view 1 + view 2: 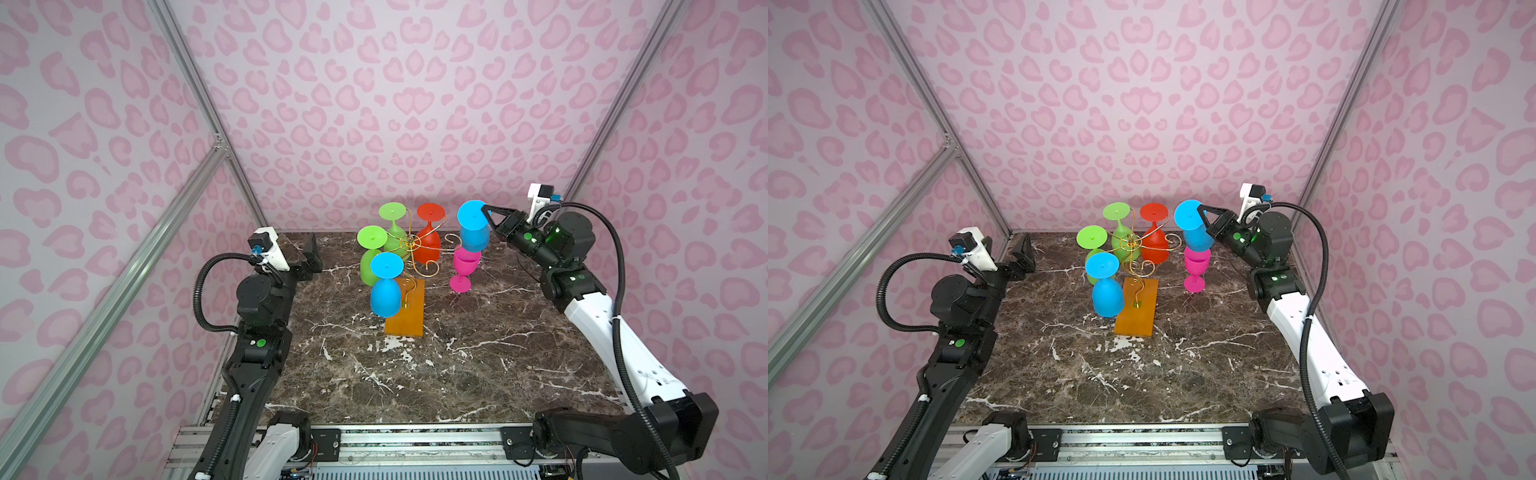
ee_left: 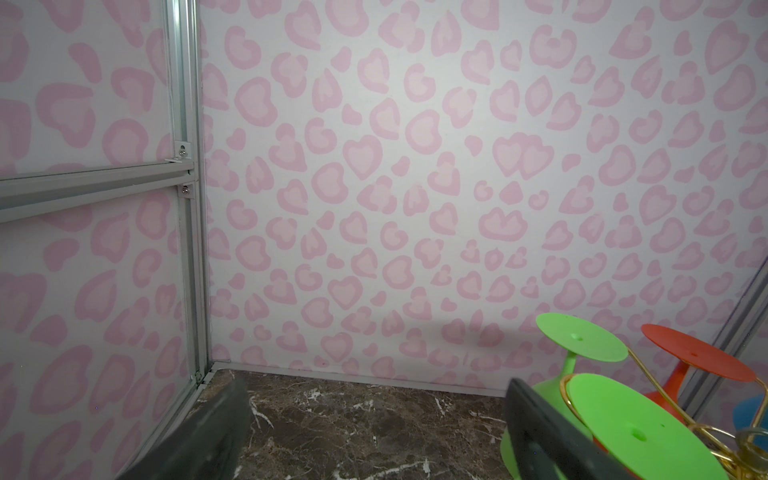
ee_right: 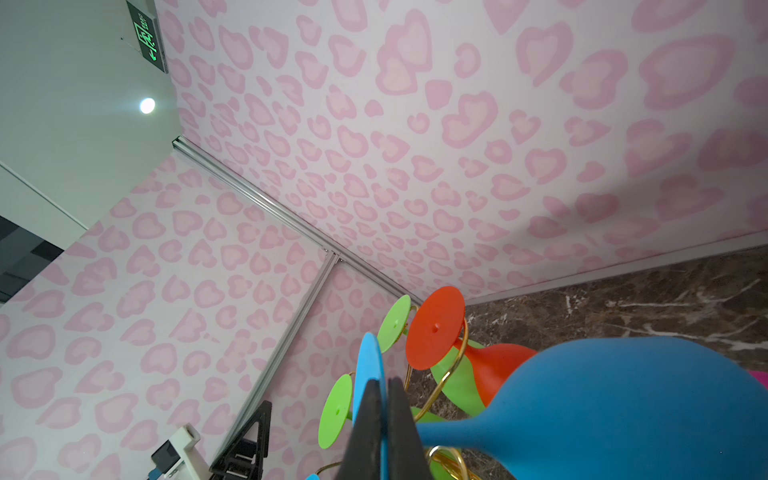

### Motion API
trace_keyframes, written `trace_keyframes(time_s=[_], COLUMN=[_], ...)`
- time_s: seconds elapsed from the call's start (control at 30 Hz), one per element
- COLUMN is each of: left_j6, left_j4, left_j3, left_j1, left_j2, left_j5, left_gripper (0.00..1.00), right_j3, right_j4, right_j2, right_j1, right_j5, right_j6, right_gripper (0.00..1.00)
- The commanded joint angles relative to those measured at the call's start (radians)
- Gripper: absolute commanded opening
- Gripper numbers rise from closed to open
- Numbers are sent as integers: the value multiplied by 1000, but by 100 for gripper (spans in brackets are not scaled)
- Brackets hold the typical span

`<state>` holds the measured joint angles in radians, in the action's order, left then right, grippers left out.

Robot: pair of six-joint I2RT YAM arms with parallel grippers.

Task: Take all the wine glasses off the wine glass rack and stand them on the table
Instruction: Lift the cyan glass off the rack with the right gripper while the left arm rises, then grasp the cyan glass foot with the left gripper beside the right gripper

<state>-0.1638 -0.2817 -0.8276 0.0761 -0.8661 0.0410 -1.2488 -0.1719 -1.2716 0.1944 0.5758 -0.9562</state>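
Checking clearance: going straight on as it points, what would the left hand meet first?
Likely the back wall, across bare tabletop; the nearest green glass sits off the line of the open left hand, depth unclear.

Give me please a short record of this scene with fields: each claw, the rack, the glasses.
left claw: open, empty, at the back left of the table
right claw: shut on the foot of the blue glass, upside down, just right of the rack
on the rack: near green glass, far green glass, red glass, second blue glass, all upside down
pink glass: upright on the table
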Motion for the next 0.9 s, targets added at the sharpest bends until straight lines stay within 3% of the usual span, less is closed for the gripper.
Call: trace_keyframes(time_s=[0.0, 0.07, 0.23, 0.5, 0.87], left_j6=[-51, -94, -264, -509, -626], left_j4=[-10, 25, 67, 28, -14], left_j3=[-34, -85, -216, -469, -738], left_j1=[-1, -1, -2, 9, 209], left_j2=[9, 8, -36, -264, -498], left_j5=[-35, -91, -318, -712, -932], left_gripper=[98, 100, 95, 79, 63], right_j3=[-35, -56, -105, -228, -393], right_j4=[62, 79, 106, 160, 178], right_j2=[16, 28, 59, 45, -27], right_j1=[2, 3, 22, 108, 225], right_j5=[-30, -32, -49, -51, -1], right_j6=[108, 138, 223, 379, 496], right_gripper=[0, 0, 0, 0, 0])
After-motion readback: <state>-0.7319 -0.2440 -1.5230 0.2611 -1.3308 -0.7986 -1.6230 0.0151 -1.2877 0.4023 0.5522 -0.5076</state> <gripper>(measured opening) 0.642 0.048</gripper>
